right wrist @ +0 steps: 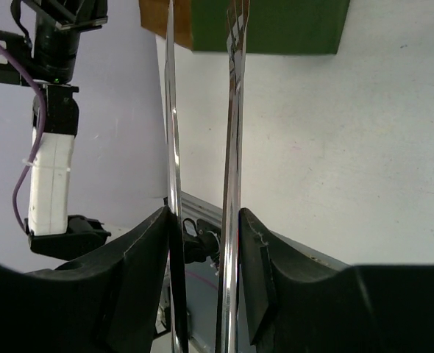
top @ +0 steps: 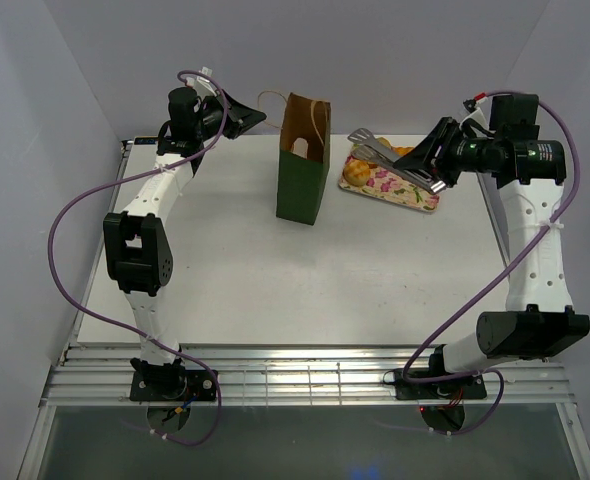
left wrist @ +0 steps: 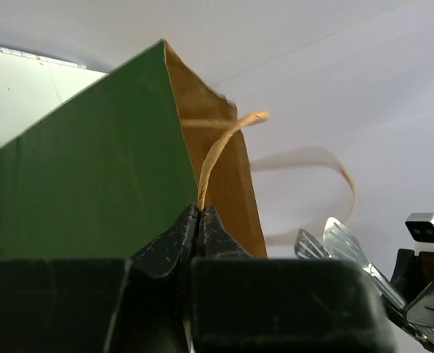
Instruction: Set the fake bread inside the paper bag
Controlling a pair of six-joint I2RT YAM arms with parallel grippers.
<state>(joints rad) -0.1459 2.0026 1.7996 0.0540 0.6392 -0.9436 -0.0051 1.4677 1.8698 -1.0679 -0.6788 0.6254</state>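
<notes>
The paper bag (top: 303,165), dark green outside and brown inside, stands upright at the back middle of the table. My left gripper (top: 247,118) is shut on one thin tan handle (left wrist: 217,154) of the bag (left wrist: 92,191), holding it up to the bag's left. My right gripper (top: 433,160) is part open around metal tongs (top: 375,150), which reach over the floral tray (top: 415,192). Golden-brown fake bread (top: 357,172) lies on that tray. In the right wrist view the two arms of the tongs (right wrist: 235,110) stand apart with nothing between them, and their tips point toward the bag (right wrist: 268,26).
The tray sits to the right of the bag, near the table's back right corner. White walls enclose the table on three sides. My left arm (right wrist: 51,147) stands beyond the bag's left. The tong tips (left wrist: 335,246) show behind the bag in the left wrist view.
</notes>
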